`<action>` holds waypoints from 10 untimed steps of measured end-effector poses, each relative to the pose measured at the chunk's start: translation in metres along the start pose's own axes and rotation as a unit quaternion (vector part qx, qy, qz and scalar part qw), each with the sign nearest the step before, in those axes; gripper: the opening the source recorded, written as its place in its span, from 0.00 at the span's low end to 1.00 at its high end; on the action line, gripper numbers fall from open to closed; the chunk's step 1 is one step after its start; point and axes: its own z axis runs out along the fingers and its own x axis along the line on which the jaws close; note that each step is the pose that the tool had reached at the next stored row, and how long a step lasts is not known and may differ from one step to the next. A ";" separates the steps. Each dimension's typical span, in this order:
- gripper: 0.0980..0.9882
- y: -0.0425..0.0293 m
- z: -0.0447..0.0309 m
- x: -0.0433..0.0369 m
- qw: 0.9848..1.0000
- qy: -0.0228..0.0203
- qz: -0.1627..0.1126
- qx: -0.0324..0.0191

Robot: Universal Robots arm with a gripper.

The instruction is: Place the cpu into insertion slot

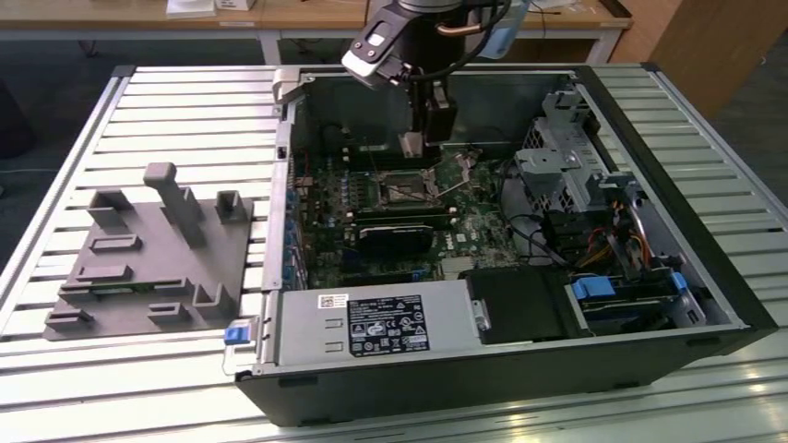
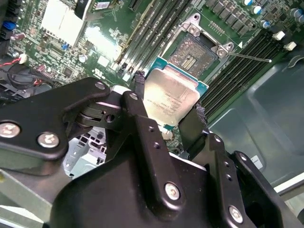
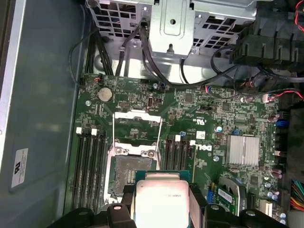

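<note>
The cpu [image 2: 176, 89], a flat square chip with a dull silver top and green rim, sits clamped between my gripper's black fingers [image 2: 138, 90]. My gripper [image 2: 169, 97] is shut on it and hovers a little above the motherboard inside the open computer case. The insertion slot [image 2: 198, 49] lies right beside the chip, its dark centre bare, its metal frame flipped open and its thin wire lever [image 2: 249, 57] swung out. In the first wrist view the cpu [image 3: 161, 195] overlaps the near edge of the insertion slot [image 3: 129, 167]. In the exterior view my gripper [image 1: 416, 146] hangs just behind the insertion slot [image 1: 400, 192].
Long black memory slots [image 3: 89, 164] flank the socket on both sides. A drive cage [image 1: 560, 175] with cables fills the case's right in the exterior view, and a power supply [image 1: 369, 325] sits at the front. A grey fixture [image 1: 154, 254] stands on the slatted table beside the case.
</note>
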 end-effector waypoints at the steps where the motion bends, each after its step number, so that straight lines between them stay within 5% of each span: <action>1: 0.49 0.0001 0.0005 0.0017 1.000 0.000 0.001 0.000; 10: 0.49 0.0000 0.0065 0.0072 1.000 -0.001 0.010 0.001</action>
